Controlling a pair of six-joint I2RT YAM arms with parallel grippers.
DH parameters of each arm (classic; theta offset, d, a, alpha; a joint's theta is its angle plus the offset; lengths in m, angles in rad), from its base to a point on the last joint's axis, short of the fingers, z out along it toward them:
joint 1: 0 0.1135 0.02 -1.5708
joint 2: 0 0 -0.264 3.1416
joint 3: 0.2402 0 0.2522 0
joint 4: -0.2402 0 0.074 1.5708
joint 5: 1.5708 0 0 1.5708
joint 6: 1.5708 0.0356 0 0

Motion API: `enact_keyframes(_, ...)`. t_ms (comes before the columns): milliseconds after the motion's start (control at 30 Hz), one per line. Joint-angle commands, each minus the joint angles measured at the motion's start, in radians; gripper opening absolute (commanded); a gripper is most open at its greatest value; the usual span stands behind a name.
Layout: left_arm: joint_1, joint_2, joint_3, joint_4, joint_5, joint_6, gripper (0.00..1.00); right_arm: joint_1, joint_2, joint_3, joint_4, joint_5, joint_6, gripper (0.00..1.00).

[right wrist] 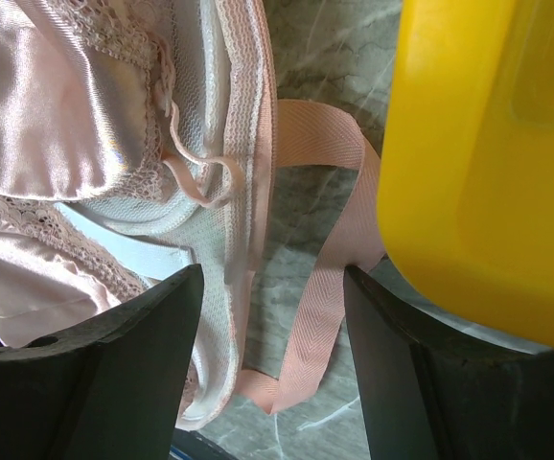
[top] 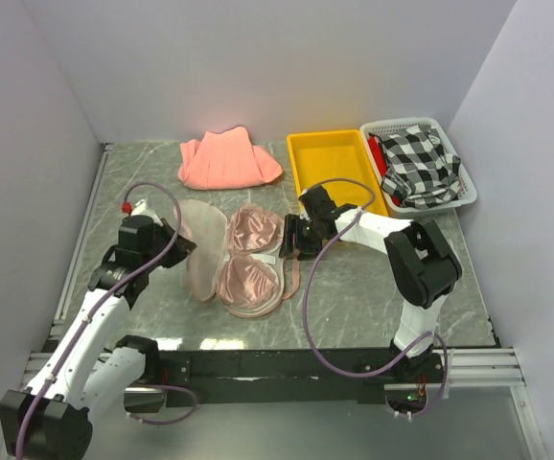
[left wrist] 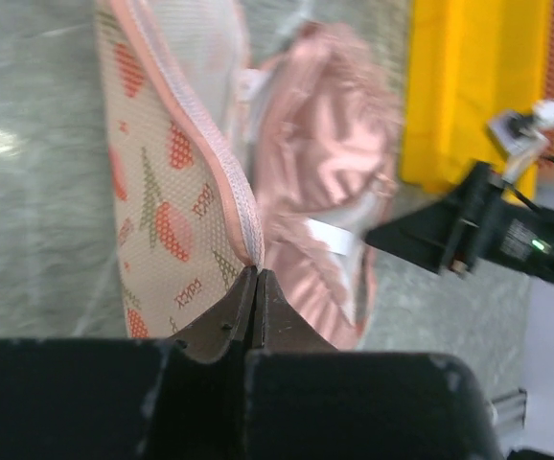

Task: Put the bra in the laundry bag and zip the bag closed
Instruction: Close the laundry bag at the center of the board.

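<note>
The grey marbled desk carries the laundry bag near its middle, lying open with its upper flap lifted. The bra lies cups up on the bag's lower half. The left tool is pinched tight on the bag's zip edge. The right tool stands wide over the bag's right rim, gripping nothing.

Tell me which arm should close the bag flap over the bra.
Left. The left end effector is shut on the laundry bag's zip edge beside the bra; the right end effector stands open, gripping nothing.
</note>
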Motion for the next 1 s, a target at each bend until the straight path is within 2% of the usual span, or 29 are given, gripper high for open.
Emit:
enact_keyframes(0, -0.077, 0.011, 0.077, 0.062, 0.039, 0.019, 0.01, 0.000, -0.005, 0.030, 0.019, 0.006, 0.007, 0.68)
enact_keyframes(333, -0.263, 0.095, 0.126, 0.136, 0.039, -0.001, 0.01, 0.000, -0.022, 0.036, -0.004, 0.030, 0.002, 0.68)
enact_keyframes(667, -0.536, 0.248, 0.194, 0.213, -0.008, 0.008, 0.01, 0.000, -0.031, 0.024, -0.021, 0.079, 0.016, 0.69)
enact_keyframes(967, -0.616, 0.337, 0.212, 0.250, -0.047, -0.003, 0.01, -0.002, -0.063, 0.024, -0.070, 0.173, 0.023, 0.70)
